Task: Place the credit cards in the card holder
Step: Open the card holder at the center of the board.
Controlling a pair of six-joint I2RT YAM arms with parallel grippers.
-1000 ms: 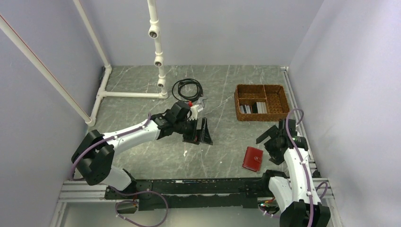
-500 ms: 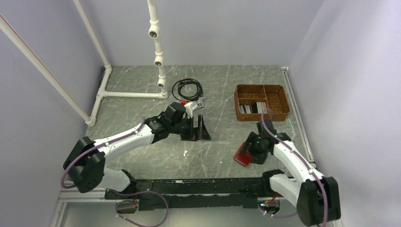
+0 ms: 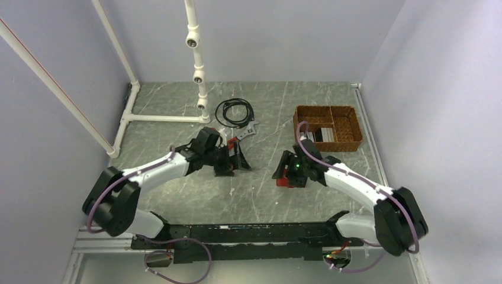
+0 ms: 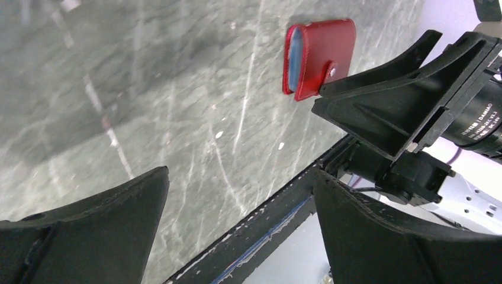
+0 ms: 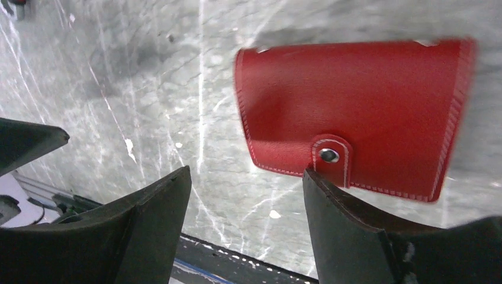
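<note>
The card holder (image 5: 355, 106), a red leather wallet, lies closed and flat on the table with its snap tab (image 5: 328, 155) fastened. A pale blue edge shows inside its fold (image 4: 294, 46). My right gripper (image 5: 245, 173) hovers low at its near edge, jaws apart with only table between them; the right finger (image 5: 355, 236) overlaps the edge by the tab. In the top view the card holder (image 3: 289, 182) peeks out under that gripper (image 3: 285, 168). My left gripper (image 3: 235, 158) is open and empty, to its left. The credit cards (image 3: 318, 135) stand in the wicker basket (image 3: 349, 127).
A coiled black cable (image 3: 234, 111) and a small grey-and-red item (image 3: 248, 131) lie behind the left gripper. White pipe framing (image 3: 198, 77) stands at the back left. The black rail (image 3: 248, 232) runs along the near edge.
The right arm swung left over the card holder, which slid left and away from the near edge with it. Its jaws narrowed somewhat. The left gripper drew back slightly to the left.
</note>
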